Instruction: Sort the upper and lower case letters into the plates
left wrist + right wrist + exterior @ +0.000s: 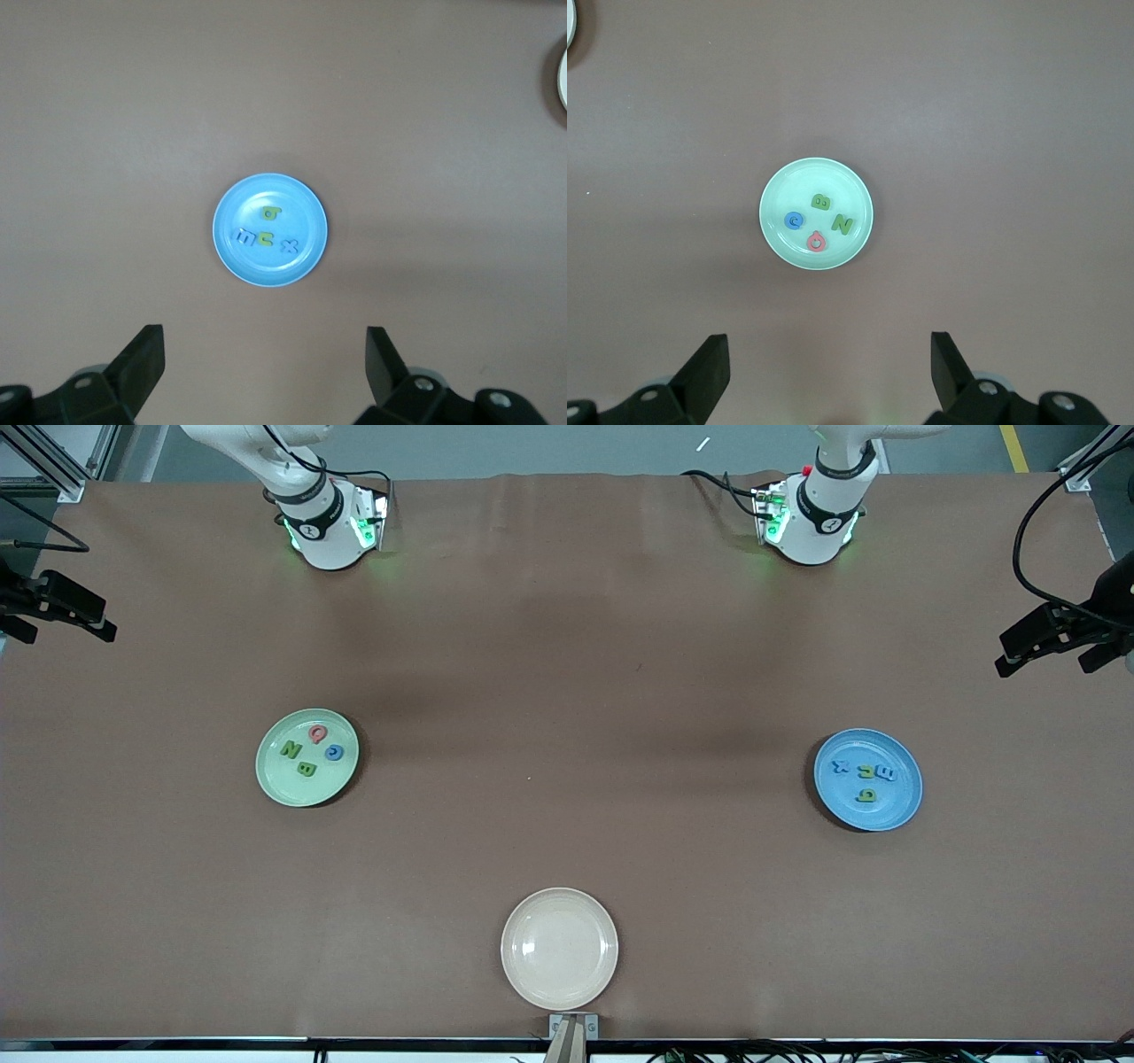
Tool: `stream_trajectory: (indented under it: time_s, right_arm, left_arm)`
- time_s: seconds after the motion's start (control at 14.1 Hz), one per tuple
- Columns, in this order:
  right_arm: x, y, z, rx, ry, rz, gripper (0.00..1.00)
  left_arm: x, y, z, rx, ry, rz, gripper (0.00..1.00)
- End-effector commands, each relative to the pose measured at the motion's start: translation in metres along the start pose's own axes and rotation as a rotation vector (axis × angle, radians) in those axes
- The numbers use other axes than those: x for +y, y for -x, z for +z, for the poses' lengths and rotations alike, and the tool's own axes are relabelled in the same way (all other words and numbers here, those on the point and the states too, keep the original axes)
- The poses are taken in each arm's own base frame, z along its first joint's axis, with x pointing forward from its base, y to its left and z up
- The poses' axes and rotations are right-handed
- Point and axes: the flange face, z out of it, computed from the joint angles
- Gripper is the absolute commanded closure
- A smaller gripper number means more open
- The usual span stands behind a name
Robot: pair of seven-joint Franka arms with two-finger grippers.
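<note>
**Letters sorted onto two plates, both arms raised and waiting**

A brown table (567, 655) seen from above. Toward the right arm's end sits a pale green plate (276, 779) holding four letters: a red Q (318, 733), a blue C (334, 752), a green N (291, 749) and a green B (306, 769), all capitals. Toward the left arm's end sits a blue plate (899, 806) holding four more: a blue x (841, 765), a blue one and a yellow-green one side by side (879, 772), and a yellow-green one (866, 794) nearer the front edge (these look lower case, though they are small). A cream plate (560, 948) lies bare at the middle of the front edge.

No letter lies loose on the table, so the sort appears finished. The sensible step now is a check: confirm each plate holds only one case, and lift nothing unless one is misplaced.

The left gripper (264, 354) hangs high over the blue plate, its fingers spread wide and holding nothing. The right gripper (829, 359) hangs likewise over the green plate, fingers spread and bare. Both arms wait, reached out from their bases at the back edge.
</note>
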Motion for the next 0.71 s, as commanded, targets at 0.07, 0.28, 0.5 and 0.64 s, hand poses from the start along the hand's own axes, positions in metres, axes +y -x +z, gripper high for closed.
stream_trajectory:
  time_s: [0.07, 0.28, 0.5, 0.64]
  right_arm:
    - [-0.0008, 0.0036, 0.0011, -0.008, -0.012, -0.007, 0.00]
    - [-0.0016, 0.0049, 0.0062, -0.022, -0.013, -0.008, 0.00]
    - [-0.0016, 0.0069, 0.0078, -0.030, -0.014, -0.005, 0.00]
    - [-0.0016, 0.0072, 0.0091, -0.031, -0.015, -0.005, 0.00]
  left_arm:
    - [-0.0002, 0.0073, -0.0045, -0.035, 0.030, 0.008, 0.00]
    - [-0.0002, 0.0116, -0.0014, -0.073, 0.029, 0.010, 0.00]
    - [0.0005, 0.0118, 0.0001, -0.076, 0.028, 0.011, 0.00]
    - [-0.0004, 0.0119, 0.0002, -0.078, 0.028, 0.010, 0.00]
